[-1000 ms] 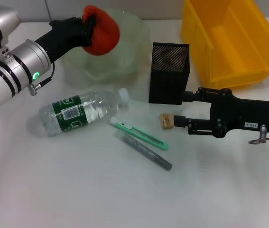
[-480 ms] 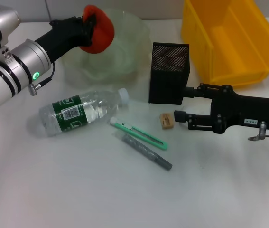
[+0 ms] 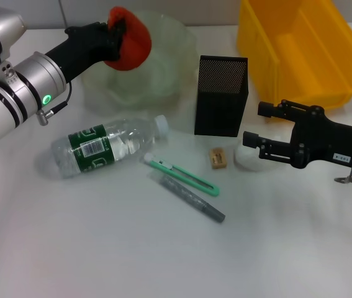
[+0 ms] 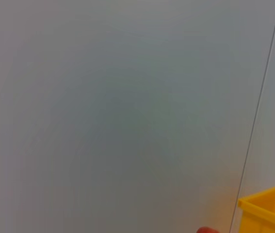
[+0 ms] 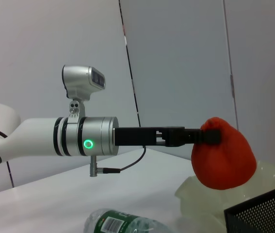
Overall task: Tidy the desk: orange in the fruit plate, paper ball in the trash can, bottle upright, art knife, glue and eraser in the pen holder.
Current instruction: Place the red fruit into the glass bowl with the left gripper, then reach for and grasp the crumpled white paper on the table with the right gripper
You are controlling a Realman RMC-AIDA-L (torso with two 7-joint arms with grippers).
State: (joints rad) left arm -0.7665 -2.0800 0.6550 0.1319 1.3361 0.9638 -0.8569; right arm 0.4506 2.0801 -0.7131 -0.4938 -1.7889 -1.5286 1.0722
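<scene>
My left gripper (image 3: 118,36) is shut on the orange (image 3: 130,46) and holds it above the pale green fruit plate (image 3: 157,74). The right wrist view shows that same orange (image 5: 223,160) in the left gripper (image 5: 210,137). My right gripper (image 3: 254,123) stands open to the right of the black mesh pen holder (image 3: 221,96). The white paper ball (image 3: 246,158) lies by its lower finger. The eraser (image 3: 218,158), green art knife (image 3: 182,175) and grey glue stick (image 3: 192,199) lie on the table. The bottle (image 3: 104,146) lies on its side.
The yellow trash can (image 3: 300,53) stands at the back right, behind my right arm. Its corner (image 4: 268,211) shows in the left wrist view against a blank wall. The bottle (image 5: 122,225) and pen holder (image 5: 263,213) show low in the right wrist view.
My right gripper has drawn back to the right, away from the eraser, and the paper ball now shows beside it. The orange stayed in my left gripper.
</scene>
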